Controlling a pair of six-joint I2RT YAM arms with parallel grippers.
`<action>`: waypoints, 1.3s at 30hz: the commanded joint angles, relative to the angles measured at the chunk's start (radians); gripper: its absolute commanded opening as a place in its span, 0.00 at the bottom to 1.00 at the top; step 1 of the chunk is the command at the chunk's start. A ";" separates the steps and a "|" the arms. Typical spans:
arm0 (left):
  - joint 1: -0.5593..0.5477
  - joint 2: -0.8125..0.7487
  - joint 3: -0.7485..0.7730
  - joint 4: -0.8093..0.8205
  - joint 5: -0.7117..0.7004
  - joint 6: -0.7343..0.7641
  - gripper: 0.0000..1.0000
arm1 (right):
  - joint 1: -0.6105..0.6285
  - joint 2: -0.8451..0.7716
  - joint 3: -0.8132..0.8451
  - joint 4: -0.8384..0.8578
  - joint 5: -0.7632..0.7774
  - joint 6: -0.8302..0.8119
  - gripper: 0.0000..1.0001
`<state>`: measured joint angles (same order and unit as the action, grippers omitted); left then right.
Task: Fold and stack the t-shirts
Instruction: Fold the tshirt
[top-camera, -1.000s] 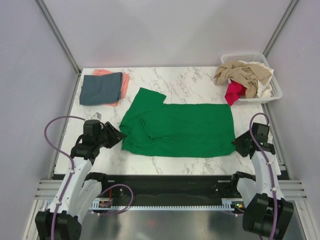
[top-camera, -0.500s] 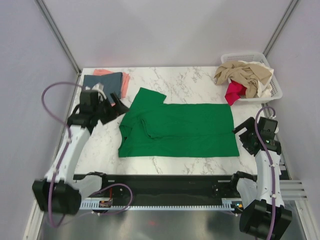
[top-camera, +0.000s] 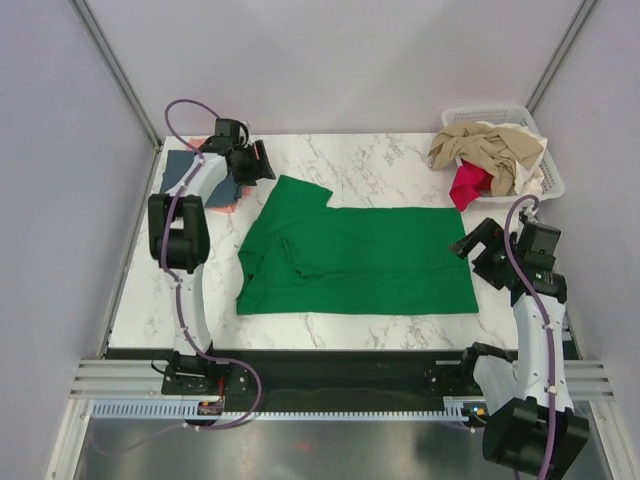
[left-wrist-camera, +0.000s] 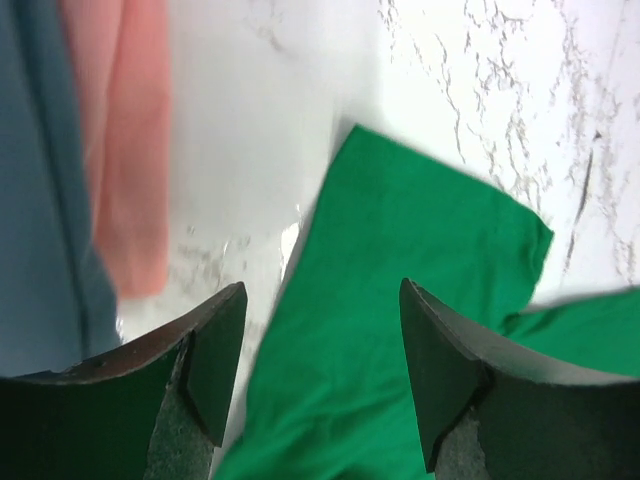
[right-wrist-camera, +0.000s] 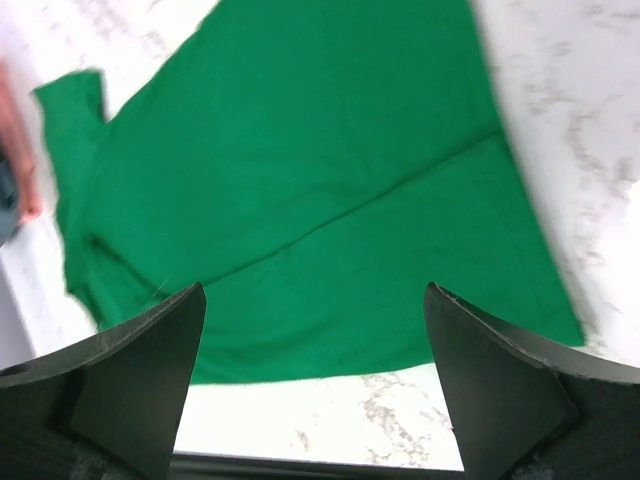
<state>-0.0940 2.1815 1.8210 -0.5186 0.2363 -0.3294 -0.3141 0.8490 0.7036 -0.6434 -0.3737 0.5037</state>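
Two hands, both spread wide and empty. Green t-shirt (top-camera: 355, 262) lies flat mid-worktop (top-camera: 400, 160). Left hand (left-wrist-camera: 320, 300) over its sleeve. Wrist view shows salmon tee (left-wrist-camera: 130, 150) and blue-grey tee (left-wrist-camera: 30, 200) just beside, mostly arm-hidden from above. Right hand (right-wrist-camera: 315, 300) over the hem end. Basket (top-camera: 500, 114), top view only, holds beige tee (top-camera: 490, 145) and magenta tee (top-camera: 468, 185).

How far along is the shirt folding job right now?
Done: a blue-grey t-shirt lies folded on a salmon pink t-shirt at the far left. In hand: the green t-shirt lies flat mid-table, not yet compact; the left end effector and right end effector hover open at either end, gripping nothing. Left: finishing it, stacking it, then the beige t-shirt and magenta-red t-shirt in the basket.
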 joint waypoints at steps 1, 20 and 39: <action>-0.033 0.110 0.156 0.005 0.061 0.102 0.70 | 0.039 -0.024 0.059 0.040 -0.155 -0.011 0.98; -0.125 0.374 0.400 -0.095 -0.052 0.158 0.33 | 0.125 -0.071 0.089 0.028 -0.157 -0.025 0.98; -0.150 -0.207 -0.003 -0.170 0.014 0.044 0.02 | 0.349 0.470 0.387 0.071 0.458 -0.030 0.79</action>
<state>-0.2344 2.0876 1.8973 -0.6838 0.2256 -0.2432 -0.0086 1.2430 0.9844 -0.6327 -0.1287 0.4740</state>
